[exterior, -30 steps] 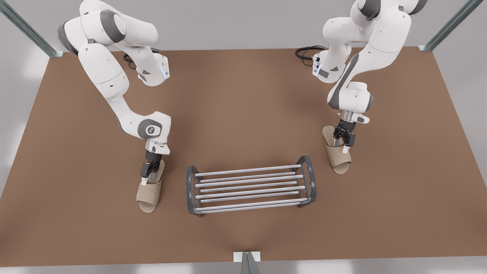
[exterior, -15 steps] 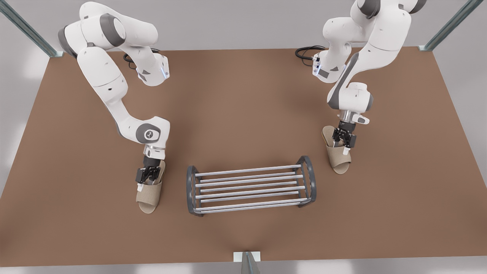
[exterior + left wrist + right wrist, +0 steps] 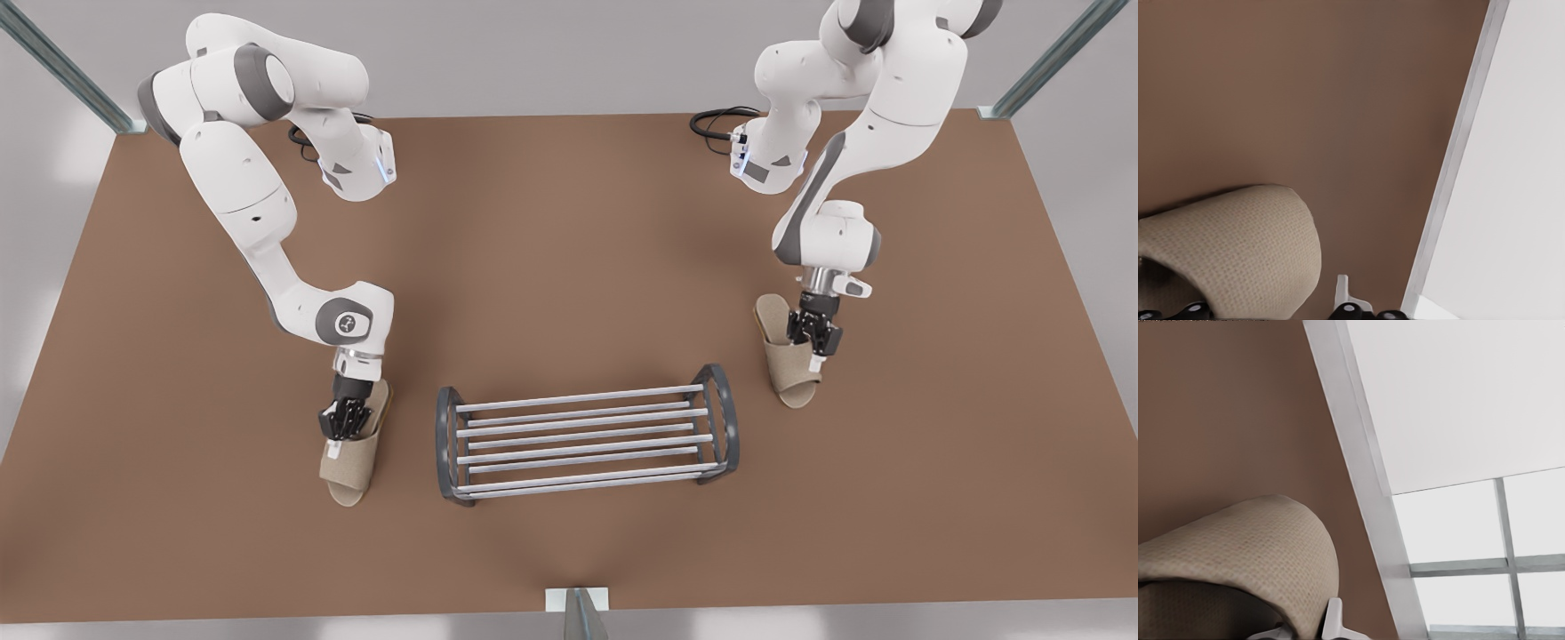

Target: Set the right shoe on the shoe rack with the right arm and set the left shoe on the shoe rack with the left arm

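Two beige open-toe slippers lie on the brown table, one on each side of the shoe rack (image 3: 578, 397). The right shoe (image 3: 351, 471) is on the front view's left, and my right gripper (image 3: 342, 436) is down at its strap (image 3: 1238, 547). On the front view's right, my left gripper (image 3: 813, 351) is down at the strap (image 3: 1231, 240) of the left shoe (image 3: 787, 378). Both shoes rest flat on the table. The rack's bars hold nothing.
The table (image 3: 569, 249) has open room around the rack. Both shoes lie well in from the table's edges. A metal post (image 3: 578, 613) stands at the near edge and black cables (image 3: 716, 120) lie at the far side.
Both grippers have come down further onto the straps. The right shoe has shifted a little toward the table's near edge. The left shoe has barely moved.
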Controlling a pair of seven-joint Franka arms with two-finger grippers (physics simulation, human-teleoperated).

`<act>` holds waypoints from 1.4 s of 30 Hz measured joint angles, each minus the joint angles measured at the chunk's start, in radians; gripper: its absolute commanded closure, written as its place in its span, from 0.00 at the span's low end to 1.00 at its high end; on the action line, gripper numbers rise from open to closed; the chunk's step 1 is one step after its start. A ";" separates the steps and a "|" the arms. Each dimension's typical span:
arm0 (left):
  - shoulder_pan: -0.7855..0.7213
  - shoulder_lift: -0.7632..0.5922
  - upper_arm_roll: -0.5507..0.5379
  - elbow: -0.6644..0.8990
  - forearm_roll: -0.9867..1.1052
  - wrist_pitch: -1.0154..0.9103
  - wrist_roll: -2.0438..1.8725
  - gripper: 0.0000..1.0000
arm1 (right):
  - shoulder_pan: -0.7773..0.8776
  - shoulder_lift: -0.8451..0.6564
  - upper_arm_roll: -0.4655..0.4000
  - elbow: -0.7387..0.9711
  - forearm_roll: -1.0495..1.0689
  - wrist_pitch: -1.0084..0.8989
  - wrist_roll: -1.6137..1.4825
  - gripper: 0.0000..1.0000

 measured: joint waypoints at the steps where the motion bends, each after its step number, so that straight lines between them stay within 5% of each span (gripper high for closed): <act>1: 0.000 0.000 -0.001 0.000 0.000 0.001 -0.001 0.27 | 0.000 -0.005 0.000 0.000 0.001 0.001 0.002 0.79; 9: 0.000 0.026 -0.003 0.012 0.000 0.003 -0.004 0.27 | 0.005 -0.209 -0.045 0.005 0.015 0.138 0.002 0.79; 15: 0.000 0.012 -0.003 0.026 0.000 0.003 -0.007 0.60 | 0.219 -0.452 -0.171 0.073 0.139 0.329 -0.096 0.79; 17: 0.014 -0.022 -0.003 0.028 0.000 0.007 -0.011 0.79 | 0.338 -0.503 -0.218 0.090 0.260 0.390 -0.149 0.79; 18: 0.023 -0.040 -0.002 0.030 0.000 0.012 -0.014 0.79 | 0.394 -0.514 -0.227 0.101 0.322 0.412 -0.176 0.79; 24: 0.039 -0.176 0.001 0.207 0.000 0.227 -0.031 0.79 | 0.669 -0.390 -0.207 0.273 0.614 0.392 -0.357 0.79; 33: 0.135 -0.287 -0.125 0.583 0.000 0.744 -0.052 0.79 | 0.706 -0.221 -0.278 0.369 0.786 0.376 -0.719 0.79; 34: 0.138 -0.282 -0.136 0.602 0.000 0.769 -0.054 0.79 | 0.712 -0.211 -0.279 0.371 0.796 0.372 -0.754 0.76; 35: 0.141 -0.267 -0.148 0.624 0.000 0.792 -0.056 0.79 | 0.714 -0.198 -0.283 0.376 0.811 0.369 -0.786 0.00; 42: 0.088 -0.242 -0.175 0.664 0.000 0.882 -0.066 0.79 | 0.744 -0.084 -0.295 0.534 1.226 0.297 -1.106 0.00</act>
